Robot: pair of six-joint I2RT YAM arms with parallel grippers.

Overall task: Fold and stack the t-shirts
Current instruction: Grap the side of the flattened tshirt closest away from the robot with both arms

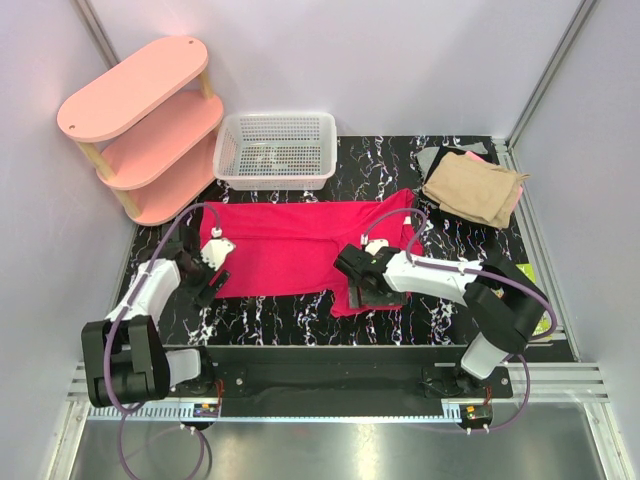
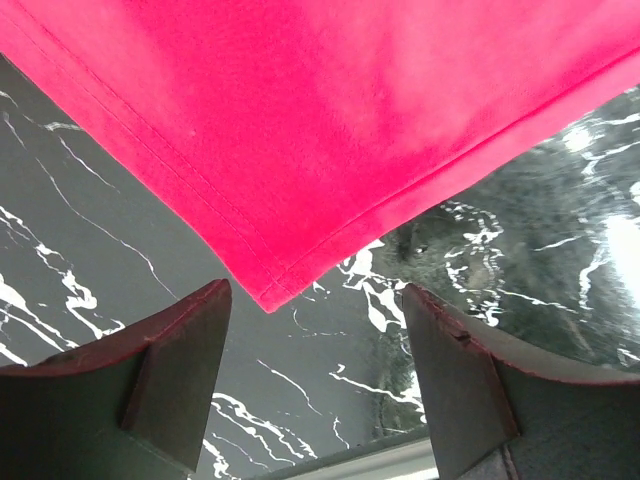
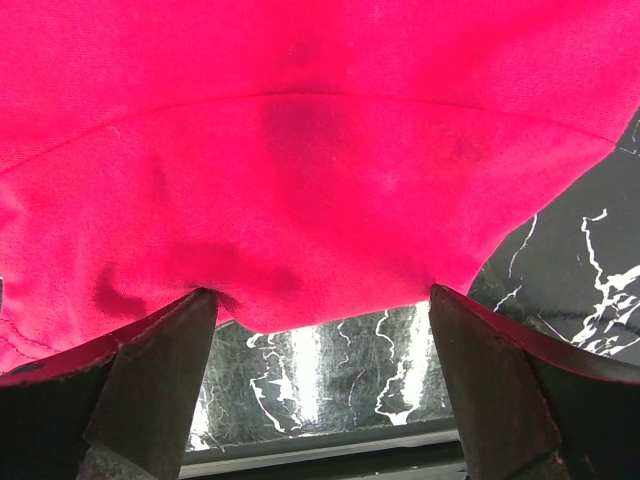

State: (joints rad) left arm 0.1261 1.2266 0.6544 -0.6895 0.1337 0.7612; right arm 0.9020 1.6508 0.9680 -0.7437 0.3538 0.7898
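- Nearest me, the left gripper (image 2: 315,300) stands released, with the hem corner of the crimson tee (image 2: 330,120) between its fingers; I should pinch hem only.
- Likewise the right gripper (image 3: 322,300) gapes at the near edge, grasping nothing.
- Spread on the black marble table (image 1: 300,315), the tee lies close beside the folded tan shirt (image 1: 472,187).

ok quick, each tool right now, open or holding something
left tool: open, holding nothing, a corner of the red shirt just ahead of it
right tool: open, holding nothing, at the shirt's near edge
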